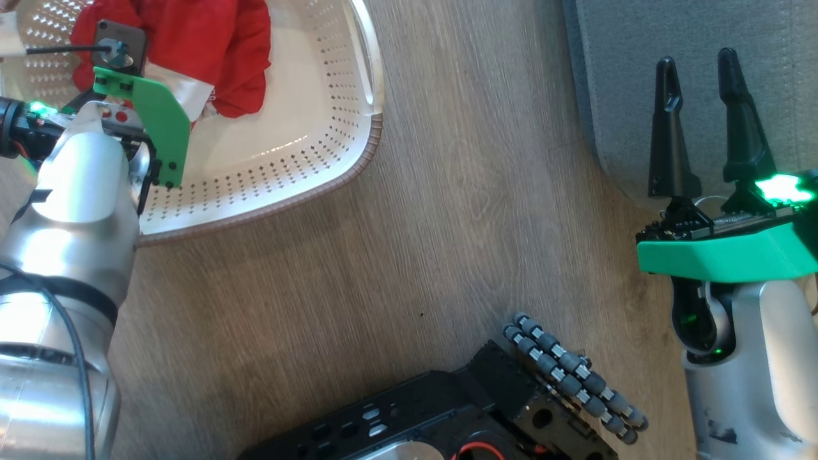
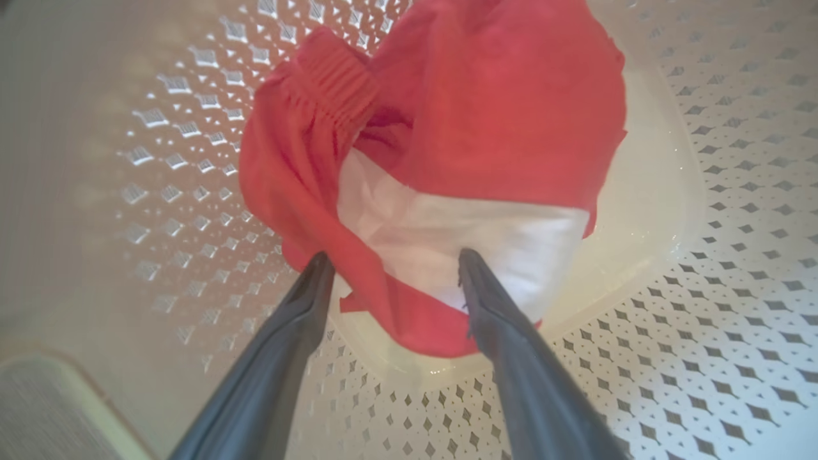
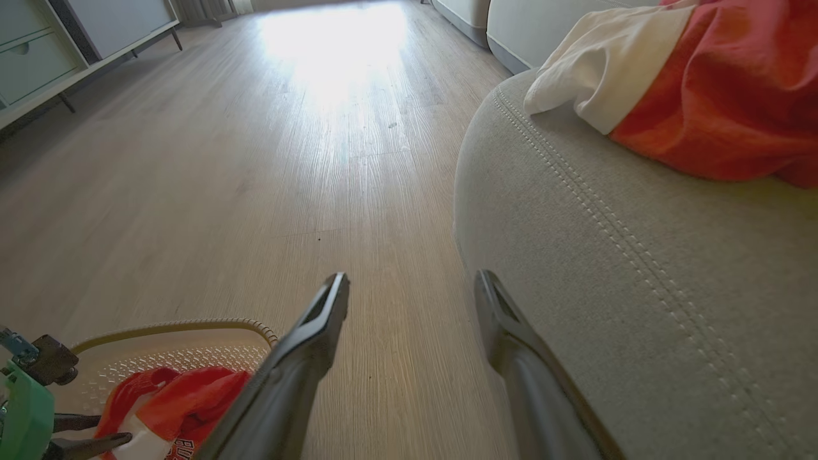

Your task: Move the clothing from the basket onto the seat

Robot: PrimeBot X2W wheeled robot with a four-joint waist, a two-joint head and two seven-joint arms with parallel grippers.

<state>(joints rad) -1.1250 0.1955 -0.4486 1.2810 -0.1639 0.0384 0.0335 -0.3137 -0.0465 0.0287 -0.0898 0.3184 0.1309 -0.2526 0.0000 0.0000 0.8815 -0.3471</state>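
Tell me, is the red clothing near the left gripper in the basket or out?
In: the clothing lies crumpled on the basket's floor.

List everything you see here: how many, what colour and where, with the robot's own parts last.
clothing: one, red with a white panel, crumpled in the basket
basket: one, cream-white with a brown rim, on the floor at the robot's left
second garment: one, red and white, on the seat
seat: one, grey, at the robot's right
cabinet: one, pale, far across the floor
floor: one, light wood, under everything
robot base: one, black, bottom of head view
left gripper: one, dark fingers, open over the clothing
right gripper: one, dark fingers, open beside the seat
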